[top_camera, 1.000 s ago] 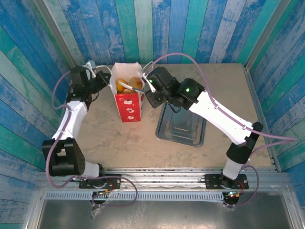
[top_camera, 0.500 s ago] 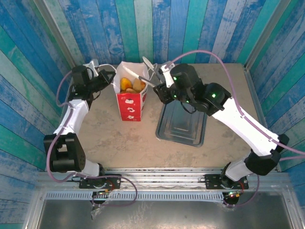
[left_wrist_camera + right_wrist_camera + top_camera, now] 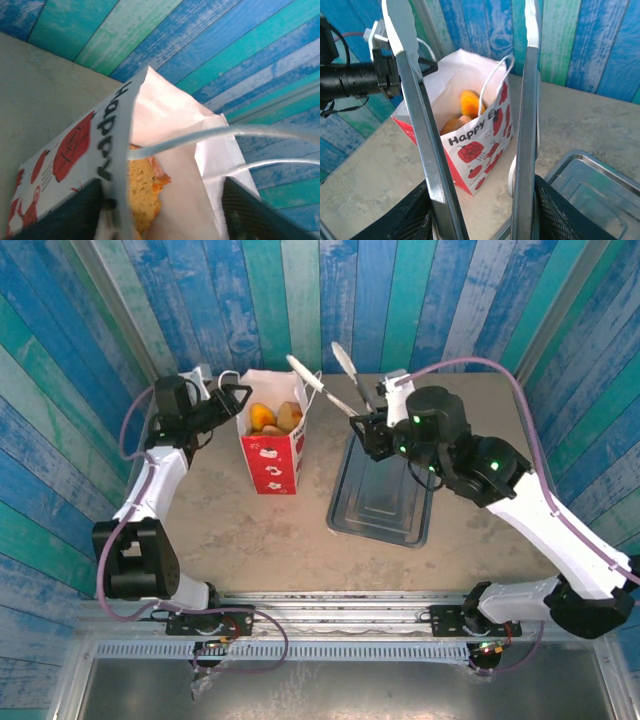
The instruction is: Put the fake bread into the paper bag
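Paper bag (image 3: 270, 462), golden bread (image 3: 262, 417), steel tongs (image 3: 422, 131)

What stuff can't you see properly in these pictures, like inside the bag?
- Number of fake bread pieces: top view, the paper bag walls hide any lower ones.
- Kind of fake bread: left wrist view, blurred and half behind the bag's wall.
- Metal tray: right wrist view, cut off by the right and bottom edges.
- Tips of the metal tongs: right wrist view, cut off by the top edge.
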Tool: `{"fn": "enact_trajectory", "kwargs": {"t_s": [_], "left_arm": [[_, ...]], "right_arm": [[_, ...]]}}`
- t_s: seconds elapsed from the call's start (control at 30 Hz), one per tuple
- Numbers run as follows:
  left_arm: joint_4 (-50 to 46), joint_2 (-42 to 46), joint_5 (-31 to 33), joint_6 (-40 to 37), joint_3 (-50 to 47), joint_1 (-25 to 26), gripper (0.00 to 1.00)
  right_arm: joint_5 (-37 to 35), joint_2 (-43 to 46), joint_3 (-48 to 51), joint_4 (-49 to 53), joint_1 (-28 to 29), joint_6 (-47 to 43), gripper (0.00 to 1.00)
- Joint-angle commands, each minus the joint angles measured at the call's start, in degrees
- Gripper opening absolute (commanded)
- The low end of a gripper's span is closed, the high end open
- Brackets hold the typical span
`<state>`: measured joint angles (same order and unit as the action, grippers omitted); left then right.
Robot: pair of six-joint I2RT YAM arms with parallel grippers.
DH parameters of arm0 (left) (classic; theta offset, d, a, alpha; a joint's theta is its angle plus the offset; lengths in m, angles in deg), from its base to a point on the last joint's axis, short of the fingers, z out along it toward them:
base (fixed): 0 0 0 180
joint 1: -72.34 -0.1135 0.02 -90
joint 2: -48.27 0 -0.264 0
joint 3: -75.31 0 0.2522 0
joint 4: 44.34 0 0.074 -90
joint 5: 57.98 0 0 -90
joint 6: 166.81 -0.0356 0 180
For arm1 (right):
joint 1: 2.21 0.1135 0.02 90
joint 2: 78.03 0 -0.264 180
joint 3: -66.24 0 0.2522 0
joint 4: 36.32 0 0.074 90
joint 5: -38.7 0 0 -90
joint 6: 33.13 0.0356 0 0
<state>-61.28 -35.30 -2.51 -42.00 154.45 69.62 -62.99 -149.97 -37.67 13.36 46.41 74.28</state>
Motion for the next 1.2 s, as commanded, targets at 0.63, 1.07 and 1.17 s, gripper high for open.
{"fn": "enact_trajectory", "kwargs": {"t_s": [0.63, 1.07, 1.17], "left_arm": [[-6.4, 27.2, 15.4, -9.4, -6.4, 0.1, 0.94], [-9.2, 41.3, 28.9, -9.5, -16.6, 0.1, 0.94], [-9.6, 42.2, 30.2, -9.3, -17.2, 0.1, 0.94]], "right_arm": [[-17.7, 7.7, 30.6, -0.4, -1.4, 8.2, 0.48], [-20.8, -4.4, 41.7, -5.7, -1.6, 16.8, 0.48], [-20.8, -4.3, 44.2, -5.7, -1.5, 19.8, 0.48]]}}
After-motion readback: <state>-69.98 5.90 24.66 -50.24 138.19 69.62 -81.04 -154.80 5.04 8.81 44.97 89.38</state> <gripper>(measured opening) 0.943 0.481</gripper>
